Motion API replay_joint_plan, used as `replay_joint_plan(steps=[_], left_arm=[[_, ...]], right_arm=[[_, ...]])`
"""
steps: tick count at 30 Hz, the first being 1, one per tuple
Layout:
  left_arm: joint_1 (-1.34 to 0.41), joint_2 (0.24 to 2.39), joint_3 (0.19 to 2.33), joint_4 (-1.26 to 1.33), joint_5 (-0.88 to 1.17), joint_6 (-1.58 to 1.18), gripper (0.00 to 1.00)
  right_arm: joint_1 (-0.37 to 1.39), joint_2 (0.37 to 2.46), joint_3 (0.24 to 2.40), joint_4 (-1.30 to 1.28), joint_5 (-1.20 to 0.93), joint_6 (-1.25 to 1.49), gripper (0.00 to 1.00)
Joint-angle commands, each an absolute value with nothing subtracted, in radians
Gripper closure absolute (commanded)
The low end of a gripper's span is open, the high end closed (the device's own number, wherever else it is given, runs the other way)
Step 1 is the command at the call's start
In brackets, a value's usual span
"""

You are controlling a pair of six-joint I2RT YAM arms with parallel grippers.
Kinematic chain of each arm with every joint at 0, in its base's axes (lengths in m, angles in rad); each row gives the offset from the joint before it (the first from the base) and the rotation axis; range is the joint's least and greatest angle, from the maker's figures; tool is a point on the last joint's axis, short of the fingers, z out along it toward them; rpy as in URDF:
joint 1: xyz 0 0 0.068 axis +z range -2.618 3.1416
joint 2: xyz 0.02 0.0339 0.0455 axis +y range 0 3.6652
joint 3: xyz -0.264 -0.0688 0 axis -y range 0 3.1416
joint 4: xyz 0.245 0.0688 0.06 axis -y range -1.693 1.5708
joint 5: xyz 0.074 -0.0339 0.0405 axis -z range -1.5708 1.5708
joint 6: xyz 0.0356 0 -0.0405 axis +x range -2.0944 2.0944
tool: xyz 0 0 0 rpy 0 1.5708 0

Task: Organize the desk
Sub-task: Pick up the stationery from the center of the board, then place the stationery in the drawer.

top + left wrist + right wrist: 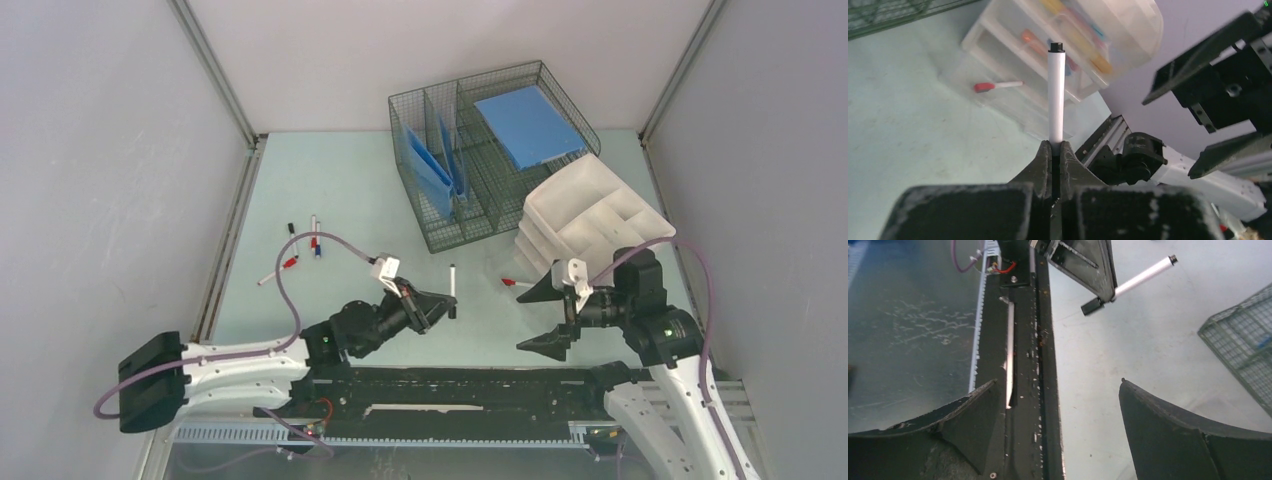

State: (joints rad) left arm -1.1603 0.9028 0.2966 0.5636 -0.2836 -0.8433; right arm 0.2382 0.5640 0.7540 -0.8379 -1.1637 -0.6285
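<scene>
The desk [350,190] is a pale mint-green tabletop. My left gripper [445,303] hovers well above its near middle, shut on a white marker with a black cap [452,288]. In the left wrist view the marker [1056,95] sticks straight out from between the closed fingertips of my left gripper [1056,146]. My right gripper [538,318] stands open to the right of it, with nothing between its fingers. The right wrist view shows my right gripper [1058,381] spread wide, the marker [1143,277] ahead of it.
A wire basket [560,85] with blue folders stands at the back. A white drawer organiser [590,215] leans beside it, a red-capped pen [513,283] at its foot. Four pens [300,245] lie at the left. A black rail [450,385] runs along the near edge.
</scene>
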Motion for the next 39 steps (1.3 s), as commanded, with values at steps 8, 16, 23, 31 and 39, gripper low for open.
replay_joint_plan(steps=[8, 16, 23, 31, 39], left_arm=[[-1.320, 1.120, 0.512, 0.754, -0.373, -0.570, 1.00], [-1.361, 1.269, 0.608, 0.833, -0.376, -0.549, 1.00], [-1.391, 1.323, 0.637, 0.884, -0.396, -0.536, 1.00], [-1.404, 1.356, 0.660, 0.905, -0.394, -0.531, 1.00], [-1.404, 1.347, 0.651, 0.903, -0.401, -0.525, 0.94]], right_arm=[[0.253, 0.572, 0.698, -0.376, -1.046, 0.000, 0.06], [0.241, 0.556, 0.681, -0.288, -0.976, 0.241, 0.07], [0.241, 0.558, 0.666, -0.283, -0.825, 0.272, 0.10], [0.242, 0.560, 0.616, -0.199, -0.966, 0.352, 0.58], [0.250, 0.562, 0.611, -0.191, -0.994, 0.320, 1.00]])
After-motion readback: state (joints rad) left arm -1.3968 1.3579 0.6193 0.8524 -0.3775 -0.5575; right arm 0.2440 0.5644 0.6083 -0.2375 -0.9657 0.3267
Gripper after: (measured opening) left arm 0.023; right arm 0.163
